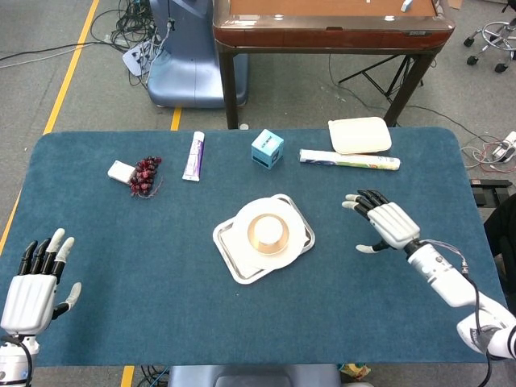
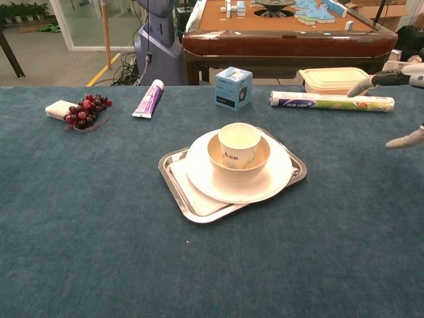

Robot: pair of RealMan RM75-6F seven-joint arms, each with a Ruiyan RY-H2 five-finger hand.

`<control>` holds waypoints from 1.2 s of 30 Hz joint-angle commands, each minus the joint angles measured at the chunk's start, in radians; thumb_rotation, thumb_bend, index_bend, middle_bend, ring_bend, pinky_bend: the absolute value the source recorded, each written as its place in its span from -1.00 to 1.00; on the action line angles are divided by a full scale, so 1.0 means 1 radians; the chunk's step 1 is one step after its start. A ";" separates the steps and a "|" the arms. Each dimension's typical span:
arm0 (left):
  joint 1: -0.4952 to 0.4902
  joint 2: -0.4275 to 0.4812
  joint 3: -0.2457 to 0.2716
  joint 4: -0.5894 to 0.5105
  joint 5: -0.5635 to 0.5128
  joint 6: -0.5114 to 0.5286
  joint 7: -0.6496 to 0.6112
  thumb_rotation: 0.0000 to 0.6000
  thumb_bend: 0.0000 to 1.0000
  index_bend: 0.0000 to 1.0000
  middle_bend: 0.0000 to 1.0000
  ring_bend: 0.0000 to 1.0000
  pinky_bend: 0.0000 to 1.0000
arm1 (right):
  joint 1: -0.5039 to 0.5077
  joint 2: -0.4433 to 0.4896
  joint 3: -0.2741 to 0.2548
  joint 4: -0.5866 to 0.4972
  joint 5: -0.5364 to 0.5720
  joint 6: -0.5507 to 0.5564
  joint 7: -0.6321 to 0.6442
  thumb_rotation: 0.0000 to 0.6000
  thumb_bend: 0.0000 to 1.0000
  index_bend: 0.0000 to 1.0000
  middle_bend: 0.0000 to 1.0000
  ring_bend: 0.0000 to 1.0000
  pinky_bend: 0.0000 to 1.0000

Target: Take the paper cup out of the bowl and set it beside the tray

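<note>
A paper cup [image 1: 268, 231] [image 2: 238, 144] stands upright inside a tan bowl [image 2: 255, 165], which sits on a white plate [image 1: 246, 222] [image 2: 202, 165] on a silver tray [image 1: 227, 249] [image 2: 182, 192] at mid-table. My right hand [image 1: 382, 220] hovers open to the right of the tray, apart from it; only its fingertips [image 2: 404, 76] show at the chest view's right edge. My left hand [image 1: 36, 282] is open near the table's front left corner, holding nothing.
Along the far side lie a white packet [image 1: 121, 171], red grapes [image 1: 146, 174], a purple tube [image 1: 193, 155], a blue box [image 1: 267, 148], a rolled film tube [image 1: 350, 160] and a lidded white container [image 1: 359, 135]. A brown table [image 1: 330, 24] stands beyond.
</note>
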 commanded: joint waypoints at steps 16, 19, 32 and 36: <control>0.009 0.032 0.005 -0.015 0.019 0.022 -0.056 1.00 -0.33 -1.00 -1.00 -1.00 -1.00 | 0.165 -0.078 0.064 -0.078 0.102 -0.178 -0.151 1.00 -0.59 -0.70 -0.75 -1.00 -1.00; 0.011 0.038 0.004 -0.017 0.019 0.026 -0.067 1.00 -0.33 -1.00 -1.00 -1.00 -1.00 | 0.193 -0.098 0.079 -0.079 0.129 -0.209 -0.175 1.00 -0.60 -0.69 -0.75 -1.00 -1.00; 0.015 0.064 0.002 -0.023 0.021 0.033 -0.117 1.00 -0.33 -1.00 -1.00 -1.00 -1.00 | 0.307 -0.183 0.125 -0.062 0.226 -0.318 -0.267 1.00 -0.61 -0.70 -0.76 -1.00 -1.00; 0.018 0.071 0.004 -0.024 0.026 0.039 -0.132 1.00 -0.33 -1.00 -1.00 -1.00 -1.00 | 0.328 -0.199 0.131 -0.067 0.252 -0.330 -0.303 1.00 -0.61 -0.69 -0.76 -1.00 -1.00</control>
